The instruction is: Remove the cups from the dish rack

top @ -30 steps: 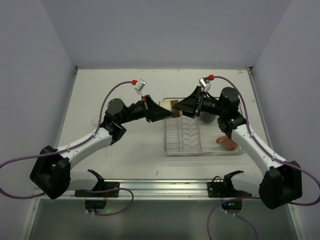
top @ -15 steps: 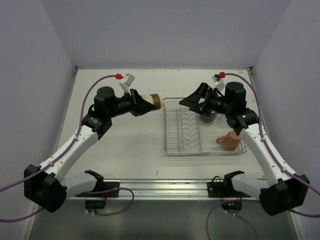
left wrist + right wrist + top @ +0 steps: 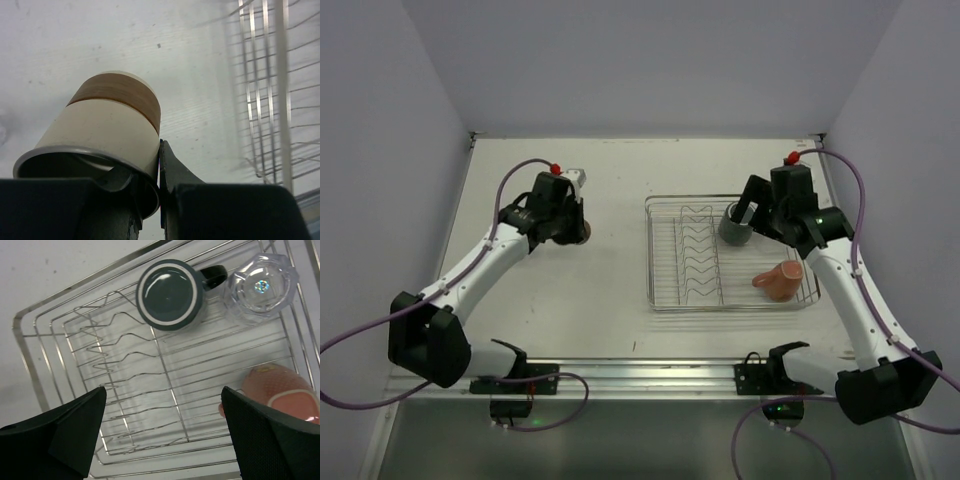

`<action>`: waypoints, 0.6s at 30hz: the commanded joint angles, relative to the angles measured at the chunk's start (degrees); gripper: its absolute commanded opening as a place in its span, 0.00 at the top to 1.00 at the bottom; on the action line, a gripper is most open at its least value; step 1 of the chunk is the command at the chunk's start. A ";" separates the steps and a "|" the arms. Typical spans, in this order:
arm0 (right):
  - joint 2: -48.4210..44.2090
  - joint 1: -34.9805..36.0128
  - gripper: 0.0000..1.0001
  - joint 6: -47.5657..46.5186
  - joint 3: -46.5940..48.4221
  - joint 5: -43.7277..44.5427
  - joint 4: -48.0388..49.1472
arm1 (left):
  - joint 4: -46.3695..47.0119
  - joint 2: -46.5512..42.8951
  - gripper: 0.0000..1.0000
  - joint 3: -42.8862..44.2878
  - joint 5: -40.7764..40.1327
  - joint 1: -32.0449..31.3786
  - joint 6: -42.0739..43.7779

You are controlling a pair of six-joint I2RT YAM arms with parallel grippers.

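beside the dish rack, cream cup in left fingers; right fingers wide

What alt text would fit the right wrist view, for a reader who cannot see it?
Seen from above, a silver wire dish rack holds a dark grey handled mug, a clear faceted tumbler beside it, and a salmon-pink cup standing upside down. The right hand hangs open above the rack.

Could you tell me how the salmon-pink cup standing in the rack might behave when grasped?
The salmon-pink cup stands upside down on the dish rack wires, so a nudge would probably slide or tip it. Its finely textured wall should resist slipping.
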 commanded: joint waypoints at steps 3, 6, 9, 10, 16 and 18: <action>2.40 -1.14 0.01 -3.14 2.18 8.98 -5.45 | -3.64 4.29 1.00 0.07 -9.78 1.89 3.50; 3.02 -2.19 0.01 -3.67 1.57 9.07 -5.45 | -4.16 6.84 1.00 -0.01 -10.75 2.59 4.56; 3.11 -3.16 0.01 -4.20 1.39 8.98 -5.45 | -5.04 9.74 1.00 0.69 -11.62 3.12 5.53; 3.02 -3.42 0.01 -4.46 1.39 8.81 -5.36 | -5.22 10.36 1.00 1.04 -12.06 3.38 5.61; 3.11 -5.97 0.01 -5.78 1.04 8.45 -5.36 | -4.61 13.88 1.00 1.74 -11.54 3.82 5.53; 3.37 -7.03 0.01 -6.31 0.86 8.10 -5.36 | -4.17 14.50 1.00 1.40 -11.63 3.82 5.53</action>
